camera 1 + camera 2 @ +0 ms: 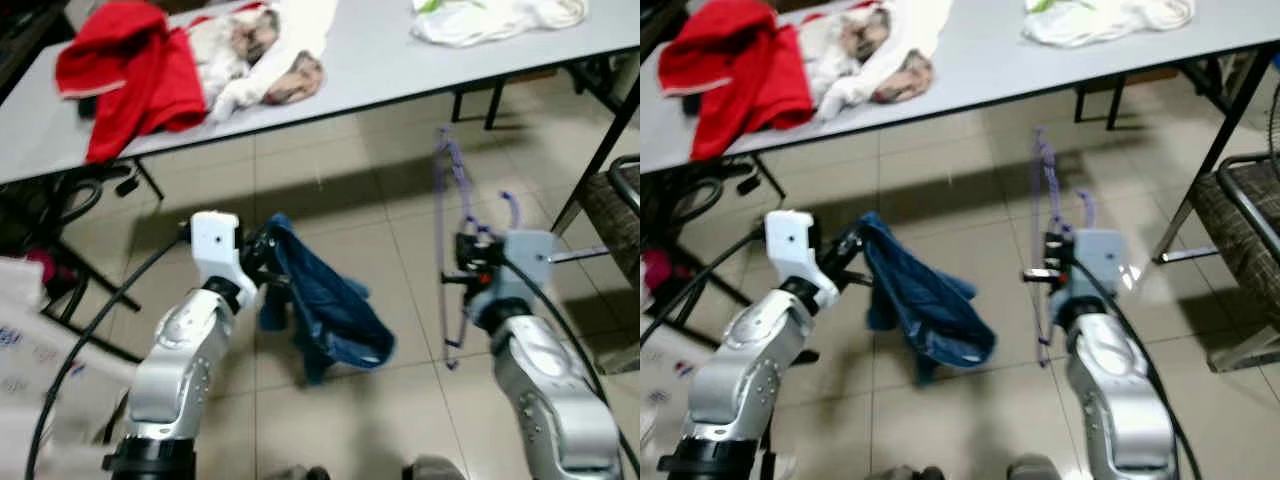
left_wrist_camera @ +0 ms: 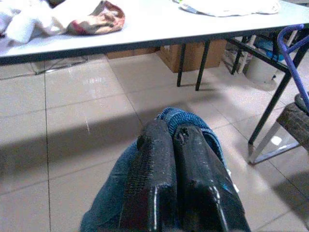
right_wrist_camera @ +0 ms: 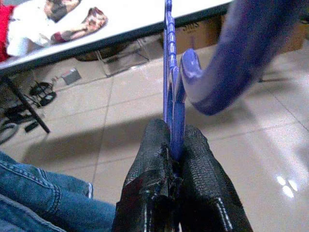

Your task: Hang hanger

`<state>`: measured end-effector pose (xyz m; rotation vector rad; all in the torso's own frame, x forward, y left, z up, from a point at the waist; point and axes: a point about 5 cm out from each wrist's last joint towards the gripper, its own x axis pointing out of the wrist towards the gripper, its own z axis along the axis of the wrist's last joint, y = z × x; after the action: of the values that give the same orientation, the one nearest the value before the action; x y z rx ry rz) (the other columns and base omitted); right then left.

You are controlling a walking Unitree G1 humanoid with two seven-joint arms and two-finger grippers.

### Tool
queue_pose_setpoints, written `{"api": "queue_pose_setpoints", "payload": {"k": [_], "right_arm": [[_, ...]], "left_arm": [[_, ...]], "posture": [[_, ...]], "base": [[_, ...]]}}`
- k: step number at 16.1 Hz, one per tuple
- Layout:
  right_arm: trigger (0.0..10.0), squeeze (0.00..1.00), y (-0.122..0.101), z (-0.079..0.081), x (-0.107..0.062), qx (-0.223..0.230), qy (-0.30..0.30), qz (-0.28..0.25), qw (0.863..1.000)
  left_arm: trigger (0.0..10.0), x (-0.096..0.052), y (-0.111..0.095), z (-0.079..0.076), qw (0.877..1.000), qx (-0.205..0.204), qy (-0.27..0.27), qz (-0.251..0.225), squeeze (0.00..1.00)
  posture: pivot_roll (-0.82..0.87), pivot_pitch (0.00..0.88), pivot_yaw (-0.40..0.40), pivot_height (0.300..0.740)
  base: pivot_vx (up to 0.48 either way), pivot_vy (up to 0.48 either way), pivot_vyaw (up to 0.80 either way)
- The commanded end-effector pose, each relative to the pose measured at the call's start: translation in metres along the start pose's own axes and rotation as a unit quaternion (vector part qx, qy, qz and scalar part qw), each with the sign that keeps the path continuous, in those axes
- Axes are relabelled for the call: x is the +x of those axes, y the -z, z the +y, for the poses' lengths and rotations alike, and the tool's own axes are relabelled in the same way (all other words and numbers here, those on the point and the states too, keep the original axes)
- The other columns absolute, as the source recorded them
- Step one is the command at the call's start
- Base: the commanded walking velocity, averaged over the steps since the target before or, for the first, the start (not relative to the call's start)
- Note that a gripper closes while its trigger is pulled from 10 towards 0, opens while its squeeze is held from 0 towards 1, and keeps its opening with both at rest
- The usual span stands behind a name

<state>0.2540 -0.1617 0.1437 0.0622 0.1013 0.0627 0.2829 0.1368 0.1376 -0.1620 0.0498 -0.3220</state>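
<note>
A room in a home, used for sorting laundry. Beige glossy floor tiles (image 1: 360, 420) underfoot. A long grey counter (image 1: 400, 60) on thin black legs, heaped with loose clothes: a red garment (image 1: 130, 70), a white and patterned pile (image 1: 265, 50), pale cloth (image 1: 490, 20) at the far end. Cardboard boxes (image 2: 193, 53) stowed under the counter, black cables (image 1: 80, 195) and a plug trailing on the tiles, a metal-framed chair (image 1: 1240, 220) with a woven seat off to the right.
</note>
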Motion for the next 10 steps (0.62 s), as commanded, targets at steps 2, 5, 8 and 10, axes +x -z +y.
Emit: {"api": "queue_pose_setpoints", "payload": {"k": [2, 5, 8, 10], "right_arm": [[10.0, 0.0, -0.0052, -0.0021, -0.0021, -0.011, 0.001, -0.015, 1.0], [10.0, 0.0, -0.0056, -0.0056, -0.0025, -0.014, 0.015, -0.018, 1.0], [10.0, 0.0, -0.005, -0.0062, -0.0055, -0.022, 0.016, -0.016, 1.0], [10.0, 0.0, -0.0049, -0.0071, -0.0069, -0.024, 0.016, -0.015, 0.999]], "left_arm": [[10.0, -0.0013, -0.0035, -0.0022, 1.0, -0.002, 0.002, -0.012, 0.0], [10.0, -0.0004, -0.0033, -0.0019, 1.0, 0.0, 0.006, -0.011, 0.0], [10.0, -0.0006, -0.0029, -0.0035, 1.0, -0.001, 0.01, -0.01, 0.0], [10.0, 0.0, -0.0022, -0.0063, 1.0, -0.003, 0.016, -0.009, 0.0]], "posture": [[-0.15, 0.111, 0.182, 0.74], [-0.15, 0.115, 0.184, 0.74], [-0.16, 0.121, 0.19, 0.74], [-0.16, 0.124, 0.193, 0.74]], "base": [[0.405, 0.0, 0.0], [0.406, 0.0, 0.0], [0.406, 0.0, 0.0], [0.405, 0.0, 0.0]]}}
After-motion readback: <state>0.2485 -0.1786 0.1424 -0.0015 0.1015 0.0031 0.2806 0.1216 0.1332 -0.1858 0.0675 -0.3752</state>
